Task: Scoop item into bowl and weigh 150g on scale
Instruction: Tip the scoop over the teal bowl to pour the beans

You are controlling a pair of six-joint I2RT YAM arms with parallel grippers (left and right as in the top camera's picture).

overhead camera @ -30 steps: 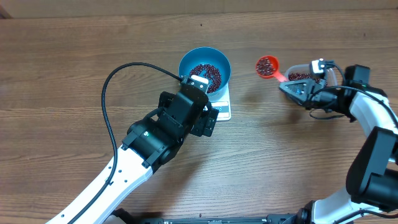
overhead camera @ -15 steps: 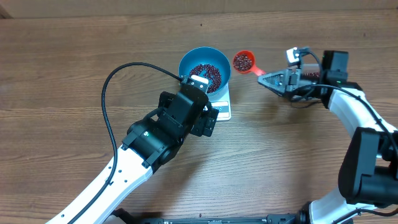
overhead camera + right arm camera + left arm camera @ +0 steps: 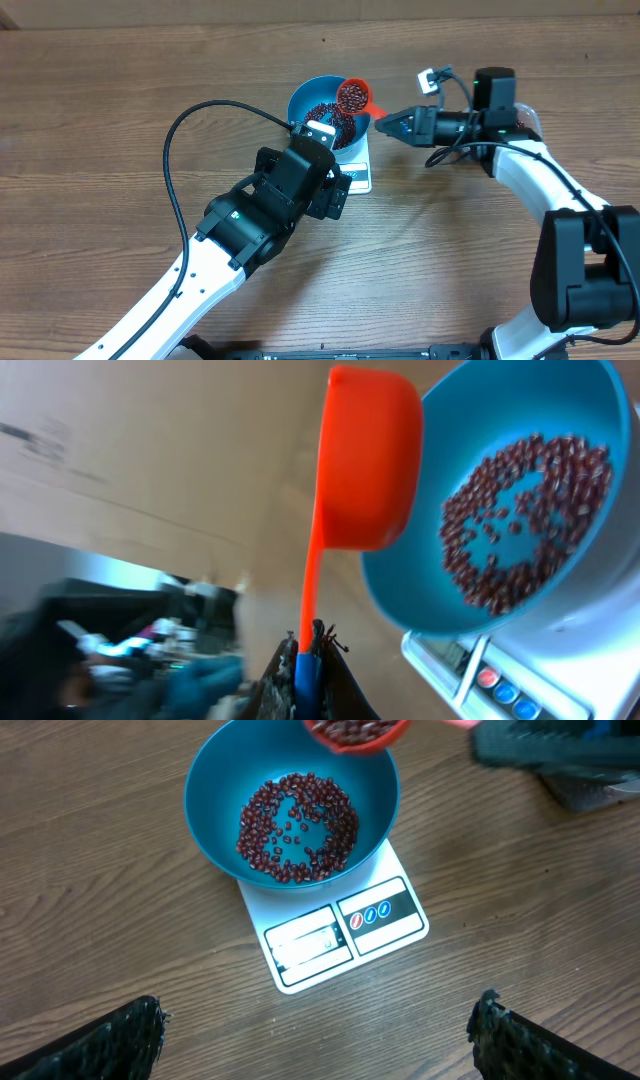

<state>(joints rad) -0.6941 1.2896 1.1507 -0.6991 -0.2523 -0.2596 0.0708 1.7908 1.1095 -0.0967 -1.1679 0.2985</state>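
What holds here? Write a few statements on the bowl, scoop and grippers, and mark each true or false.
1. The blue bowl sits on the white scale. True.
2. The red scoop is empty. False: it carries beans.
3. The right gripper is shut on the scoop's handle. True.
4. The left gripper clamps the bowl's rim. False: it is open, clear of the bowl.
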